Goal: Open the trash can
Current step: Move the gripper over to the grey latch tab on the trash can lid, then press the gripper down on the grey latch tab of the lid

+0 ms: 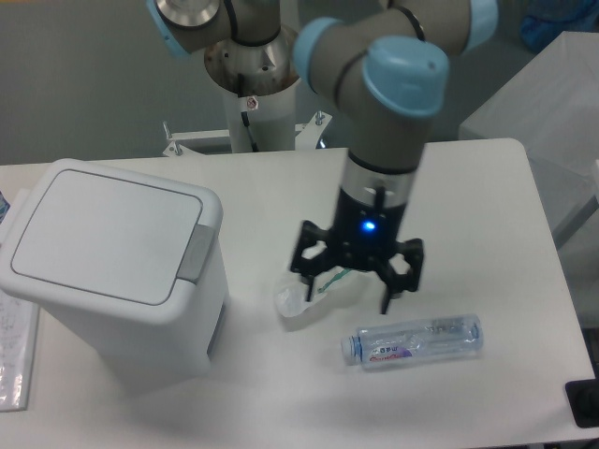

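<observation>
1. At the far left edge, partly under the bin's side: a flat clear plastic sheet or packet lying on the table, printed marks too small to read.
2. On the left part of the table: the trash can, white and boxy with rounded corners, standing upright, lid flat and shut, grey push-button at the lid's right edge, facing the arm.
3. Just right of the bin, near its lower corner: a crumpled piece of clear plastic with a thin green strand across it, lying on the table under the gripper's left-hand finger; touching or not, impossible to tell.
4. Centre: the gripper, pointing down at a slant over the table, blue light lit on its body, black fingers spread wide apart, nothing between them; well apart from the bin's button.
5. Below and right of the gripper: a clear water bottle lying on its side, cap toward the left, label showing, not touched by the fingers.
6. At the bottom right corner: a dark object, cut off by the edge.
</observation>
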Available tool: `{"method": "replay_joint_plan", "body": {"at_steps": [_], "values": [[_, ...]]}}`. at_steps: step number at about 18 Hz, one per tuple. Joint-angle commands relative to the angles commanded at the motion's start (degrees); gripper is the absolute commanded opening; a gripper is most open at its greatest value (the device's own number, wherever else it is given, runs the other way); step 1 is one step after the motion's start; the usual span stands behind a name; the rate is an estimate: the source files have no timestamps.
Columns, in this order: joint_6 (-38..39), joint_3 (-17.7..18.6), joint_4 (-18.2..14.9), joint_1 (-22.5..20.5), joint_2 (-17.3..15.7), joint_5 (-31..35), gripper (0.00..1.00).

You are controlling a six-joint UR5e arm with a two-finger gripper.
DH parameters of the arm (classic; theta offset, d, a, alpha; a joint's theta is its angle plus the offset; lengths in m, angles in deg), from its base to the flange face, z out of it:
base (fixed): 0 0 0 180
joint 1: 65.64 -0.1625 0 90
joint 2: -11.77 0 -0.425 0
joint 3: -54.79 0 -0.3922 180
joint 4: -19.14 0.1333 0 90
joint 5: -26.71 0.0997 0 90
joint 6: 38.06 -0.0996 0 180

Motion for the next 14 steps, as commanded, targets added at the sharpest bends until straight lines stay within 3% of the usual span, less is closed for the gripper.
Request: {"method": "replay_joint_plan", "body": {"at_steps": [4, 14], "values": [[2.37, 2.28, 0.09, 1.59, -3.25, -2.11, 1.0], [3.08, 6.15, 0.17, 2.73, -3.79, -1.5, 1.0]]}}
